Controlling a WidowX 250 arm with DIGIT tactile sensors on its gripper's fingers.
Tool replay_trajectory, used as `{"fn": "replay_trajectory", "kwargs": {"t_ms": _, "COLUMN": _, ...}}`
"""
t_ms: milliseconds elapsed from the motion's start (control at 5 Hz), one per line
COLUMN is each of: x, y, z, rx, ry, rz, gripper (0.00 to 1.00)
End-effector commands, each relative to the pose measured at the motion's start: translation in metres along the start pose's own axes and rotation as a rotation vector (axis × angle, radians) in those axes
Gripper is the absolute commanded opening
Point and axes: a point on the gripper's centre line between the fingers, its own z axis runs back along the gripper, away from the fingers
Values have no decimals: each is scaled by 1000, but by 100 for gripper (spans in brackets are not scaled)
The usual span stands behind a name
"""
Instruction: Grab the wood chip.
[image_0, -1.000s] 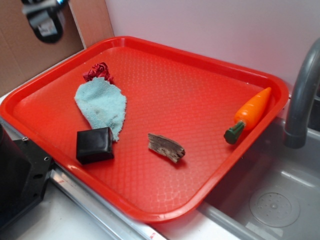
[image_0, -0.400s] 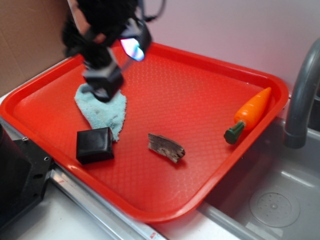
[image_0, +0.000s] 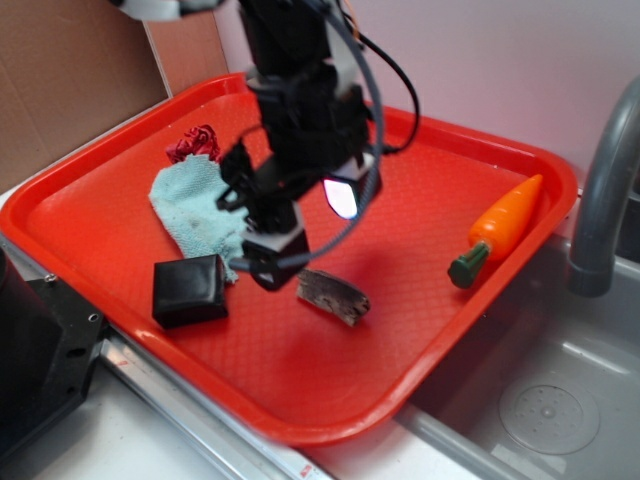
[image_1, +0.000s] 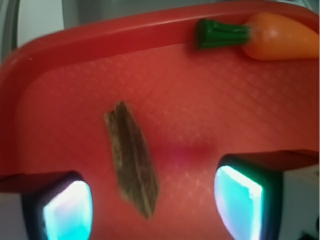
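The wood chip (image_0: 334, 295) (image_1: 132, 159) is a rough, streaky brown-grey sliver. It lies flat on the red tray (image_0: 478, 143) (image_1: 100, 36), near the tray's front middle. My gripper (image_0: 305, 235) (image_1: 152, 206) hangs above the chip's left end, open, with nothing held. In the wrist view the chip's near tip lies between the two glowing pads (image_1: 67, 210), closer to the left one and touching neither. The arm hides part of the tray behind it.
A black square block (image_0: 190, 290) sits left of the chip beside a light blue cloth (image_0: 203, 210) and a crumpled red piece (image_0: 197, 143). An orange toy carrot (image_0: 497, 228) (image_1: 260, 34) lies by the tray's right rim. A grey faucet (image_0: 605, 190) and sink (image_0: 550, 405) are at the right.
The gripper came in from the upper left, crossed over the cloth, and now hangs over the wood chip. The chip, block and carrot have not moved.
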Motion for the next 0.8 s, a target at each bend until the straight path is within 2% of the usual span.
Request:
{"fn": "replay_trajectory", "kwargs": {"t_ms": 0, "x": 8, "y": -7, "z": -26, "rx": 10, "ry": 66, "rz": -109, "gripper": 100}}
{"fn": "replay_trajectory", "kwargs": {"t_ms": 200, "x": 6, "y": -9, "z": -32, "rx": 15, "ry": 73, "rz": -168, "gripper": 100}}
{"fn": "replay_trajectory", "kwargs": {"t_ms": 400, "x": 5, "y": -7, "z": -36, "rx": 9, "ry": 82, "rz": -174, "gripper": 24}}
{"fn": "replay_trajectory", "kwargs": {"t_ms": 600, "x": 5, "y": -5, "z": -37, "rx": 0, "ry": 79, "rz": -172, "gripper": 0}}
